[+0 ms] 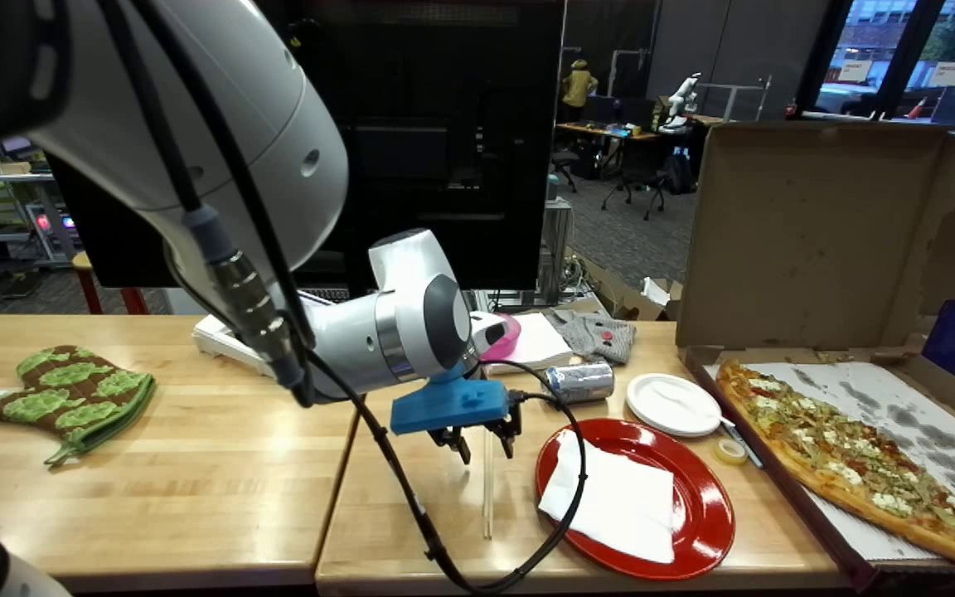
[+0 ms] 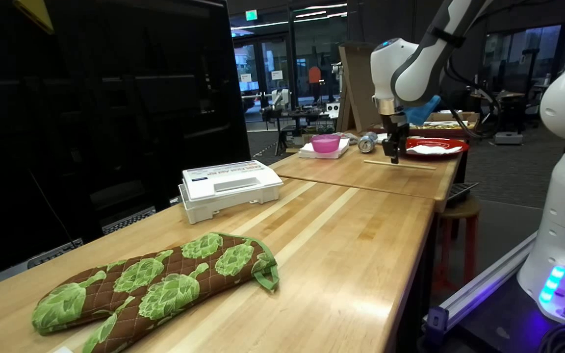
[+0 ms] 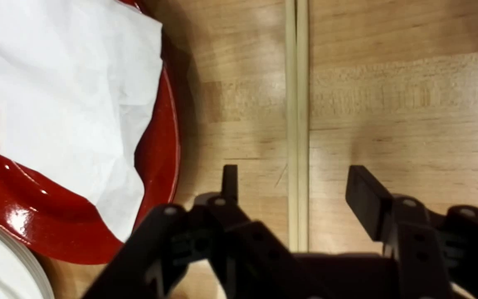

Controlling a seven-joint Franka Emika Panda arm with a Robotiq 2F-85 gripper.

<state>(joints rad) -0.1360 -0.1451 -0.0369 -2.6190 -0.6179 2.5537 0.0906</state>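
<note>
Your fingers (image 3: 367,203) are nearest the wrist camera, and they stand parted, with no grip on anything. Between them runs a pair of pale wooden chopsticks (image 3: 302,124), lying side by side on the desk (image 3: 413,124). Take the red plate (image 3: 160,166) as your landmark: the chopsticks lie near it, off its rim, with a strip of desk showing between. One of your fingertips (image 3: 230,182) is on the plate's side of the chopsticks, its mate on the side away from the plate, and you can see desk between each fingertip and the chopsticks, so neither looks to be touching them. Whether the tips reach down to the level of the chopsticks, you cannot tell for sure.

On the plate you have a wrinkled white napkin (image 3: 73,91). Just beside the plate's rim is a stack of small white plates (image 1: 647,406), and near the plate too is a silver can (image 1: 581,383). The open pizza box (image 1: 817,249), with pizza (image 1: 850,464) inside, stands on the side of the plate away from the chopsticks. Well apart from the plate, past the chopsticks, lies an oven mitt (image 2: 165,279) in green and brown.
</note>
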